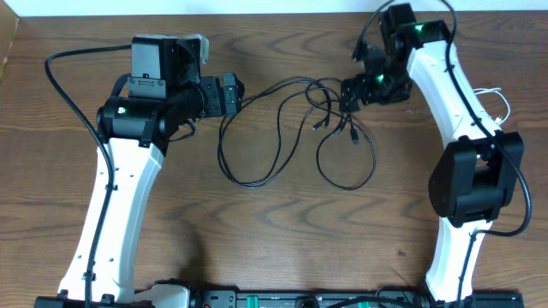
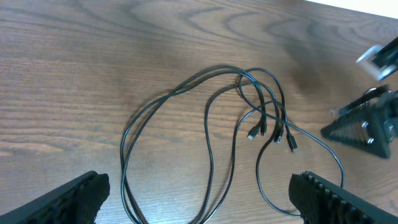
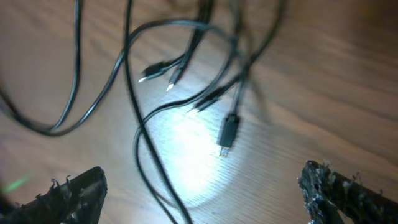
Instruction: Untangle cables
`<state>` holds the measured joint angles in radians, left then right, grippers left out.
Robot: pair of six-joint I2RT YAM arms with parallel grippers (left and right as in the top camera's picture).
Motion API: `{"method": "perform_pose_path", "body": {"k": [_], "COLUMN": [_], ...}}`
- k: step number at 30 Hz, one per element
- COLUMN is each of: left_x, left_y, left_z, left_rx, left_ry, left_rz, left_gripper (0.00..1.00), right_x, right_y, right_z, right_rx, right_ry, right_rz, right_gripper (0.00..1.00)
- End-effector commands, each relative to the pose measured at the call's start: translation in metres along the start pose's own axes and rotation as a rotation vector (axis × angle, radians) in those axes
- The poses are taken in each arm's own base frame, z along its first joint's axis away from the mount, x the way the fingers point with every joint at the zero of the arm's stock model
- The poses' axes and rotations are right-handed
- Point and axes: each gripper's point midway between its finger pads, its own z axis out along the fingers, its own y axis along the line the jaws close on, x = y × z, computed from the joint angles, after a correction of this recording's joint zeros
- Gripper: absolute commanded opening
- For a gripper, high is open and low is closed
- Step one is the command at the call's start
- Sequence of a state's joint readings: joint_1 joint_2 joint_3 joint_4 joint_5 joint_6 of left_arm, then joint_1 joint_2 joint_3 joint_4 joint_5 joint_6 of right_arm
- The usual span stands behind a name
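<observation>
Black cables [image 1: 330, 111] lie in a loose tangle on the wooden table between the two arms, with two long loops hanging toward the front and several small plug ends near the middle. My left gripper [image 1: 235, 91] is open and empty at the left end of the tangle. In the left wrist view its fingers [image 2: 199, 205] straddle the loops [image 2: 264, 115] from above. My right gripper [image 1: 348, 94] is open and empty over the right side of the knot. In the right wrist view, plugs [image 3: 227, 134] lie ahead of its fingers [image 3: 205, 199]. A thin white cable [image 1: 497, 96] lies apart at the far right.
The table's far edge [image 1: 274, 12] runs along a light wall. The right arm's base [image 1: 386, 299] stands at the right and the left arm's body [image 1: 128, 171] at the left. My right gripper also shows in the left wrist view [image 2: 367, 121].
</observation>
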<state>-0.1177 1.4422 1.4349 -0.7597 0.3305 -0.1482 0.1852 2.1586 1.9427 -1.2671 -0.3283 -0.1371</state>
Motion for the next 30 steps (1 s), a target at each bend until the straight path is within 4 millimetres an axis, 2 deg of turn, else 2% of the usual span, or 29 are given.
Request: {"method": "perform_pose_path", "body": {"k": [1,3,7,10,15,19,21,26,29,30], "left_x": [-0.002,-0.002,-0.002,-0.002,-0.002,-0.002,-0.002,-0.002,-0.002,-0.002], "left_y": [0.003,0.003,0.003,0.003,0.003,0.003,0.003,0.003,0.003,0.003], "left_z": [0.001,0.001,0.001,0.001,0.001,0.001,0.001,0.001,0.001,0.001], "left_rx": [-0.01,-0.01,-0.01,-0.01,-0.01,-0.01,-0.01,-0.01,-0.01,-0.01], "left_ry": [-0.001,-0.001,-0.001,-0.001,-0.001,0.0,-0.001,-0.001,0.0,0.0], "left_rz": [0.011,0.011,0.011,0.011,0.011,0.011,0.011,0.007,0.008,0.008], "left_gripper": [0.98,0.98,0.98,0.98,0.98,0.98,0.98,0.98,0.98,0.98], "right_x": [0.013,0.018,0.03,0.034,0.03,0.027,0.024,0.01,-0.013,-0.022], "right_y": [0.039,0.041,0.045,0.044,0.044,0.044,0.044,0.047,0.057,0.059], "right_z": [0.01,0.018,0.033,0.037,0.038,0.038,0.038,0.028,-0.009,-0.03], "right_rx": [-0.156,-0.16,-0.167,-0.169,-0.166,-0.165,-0.164,-0.167,-0.181,-0.172], "right_ry": [0.017,0.037,0.074,0.086,0.069,0.061,0.048,0.0,-0.092,-0.136], "right_rz": [-0.152,-0.154,-0.157,-0.153,-0.159,-0.155,-0.157,-0.134,-0.161,-0.174], "right_gripper": [0.97,0.94,0.8,0.61,0.27,0.15,0.01,0.01,0.01,0.01]}}
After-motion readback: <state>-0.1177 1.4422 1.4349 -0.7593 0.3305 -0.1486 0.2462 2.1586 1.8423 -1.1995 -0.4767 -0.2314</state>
